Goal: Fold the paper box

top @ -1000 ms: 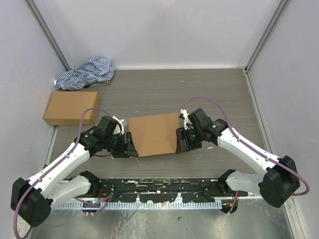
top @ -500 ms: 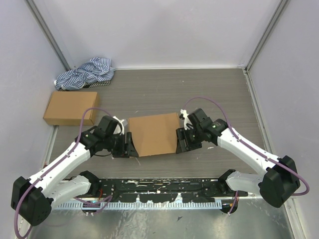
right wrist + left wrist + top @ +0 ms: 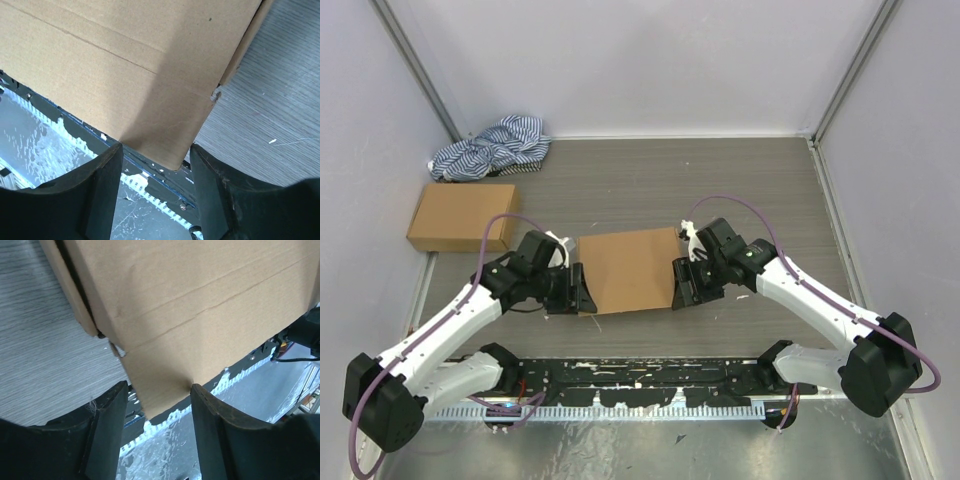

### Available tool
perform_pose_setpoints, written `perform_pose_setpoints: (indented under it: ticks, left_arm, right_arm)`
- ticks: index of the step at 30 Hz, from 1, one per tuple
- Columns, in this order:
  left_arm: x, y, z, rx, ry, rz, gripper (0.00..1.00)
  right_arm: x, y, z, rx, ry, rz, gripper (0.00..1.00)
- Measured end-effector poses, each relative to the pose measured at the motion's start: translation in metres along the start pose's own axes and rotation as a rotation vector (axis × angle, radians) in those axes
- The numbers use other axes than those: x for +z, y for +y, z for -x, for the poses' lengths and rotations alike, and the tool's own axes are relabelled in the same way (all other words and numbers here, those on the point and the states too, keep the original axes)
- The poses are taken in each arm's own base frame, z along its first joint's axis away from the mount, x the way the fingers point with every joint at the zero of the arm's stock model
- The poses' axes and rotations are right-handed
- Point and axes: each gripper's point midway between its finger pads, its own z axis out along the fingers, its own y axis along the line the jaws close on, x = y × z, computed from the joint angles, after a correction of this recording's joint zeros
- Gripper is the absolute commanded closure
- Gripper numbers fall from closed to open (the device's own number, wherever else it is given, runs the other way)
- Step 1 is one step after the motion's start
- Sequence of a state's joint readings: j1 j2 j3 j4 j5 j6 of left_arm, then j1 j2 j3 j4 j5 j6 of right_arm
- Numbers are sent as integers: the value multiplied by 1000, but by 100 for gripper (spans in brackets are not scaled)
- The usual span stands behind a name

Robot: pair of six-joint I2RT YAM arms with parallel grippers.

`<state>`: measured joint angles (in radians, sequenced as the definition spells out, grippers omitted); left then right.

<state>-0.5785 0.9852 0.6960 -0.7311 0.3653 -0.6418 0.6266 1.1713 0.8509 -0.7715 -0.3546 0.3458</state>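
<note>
The paper box [image 3: 628,270] is a brown cardboard shape on the table between my two arms, its lid panel facing up. My left gripper [image 3: 577,290] is at its left near corner and my right gripper [image 3: 679,286] is at its right near corner. In the left wrist view the cardboard [image 3: 190,305] fills the top, and a flap corner hangs between the open fingers of the left gripper [image 3: 159,407]. In the right wrist view the cardboard [image 3: 125,65] reaches down between the open fingers of the right gripper [image 3: 156,167]. Neither pair of fingers is closed on the flap.
A ready-made brown cardboard box [image 3: 460,216] stands at the left, with a blue-white striped cloth [image 3: 492,147] behind it in the back left corner. Grey walls close in the table on three sides. A black and metal rail [image 3: 640,385] runs along the near edge.
My left gripper has closed slightly. The right gripper and the box have barely moved.
</note>
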Motion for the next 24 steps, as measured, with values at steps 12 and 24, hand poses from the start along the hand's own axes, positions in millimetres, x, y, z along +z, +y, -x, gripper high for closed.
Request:
perform_pose_setpoints:
  ticks: [12,24]
  left_arm:
    - [-6,-18,42,45,-44,44,40]
    - [0,-16,104,65,-45,100,39]
  right_arm:
    - [-3,2,34,-33,-25,-48,39]
    - [7,-13,69,-18,-30,-116,37]
